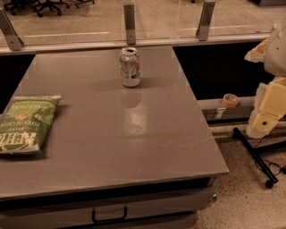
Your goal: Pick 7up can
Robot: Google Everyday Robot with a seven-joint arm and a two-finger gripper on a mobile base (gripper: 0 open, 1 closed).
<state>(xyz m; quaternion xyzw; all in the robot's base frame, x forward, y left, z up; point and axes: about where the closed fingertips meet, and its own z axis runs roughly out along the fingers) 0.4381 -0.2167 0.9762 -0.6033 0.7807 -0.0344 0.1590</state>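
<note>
Counter (134, 147): grey, glossy, carries both items.
Chip bag (27, 124): green, lying flat at the counter's left edge, well apart from the can.
Gripper (263, 120): cream-coloured, beyond the counter's right side, well apart from the can (open or closed, cannot tell).
7up can (130, 67): far centre of counter; silvery-white, green markings, silver top; upright, long axis vertical.
Tape roll (230, 100): orange, on the ledge right of the counter.

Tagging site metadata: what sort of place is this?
Likely an office workspace: grey table with can, swivel chairs beyond a glass railing. End effector hangs right of the table.
</note>
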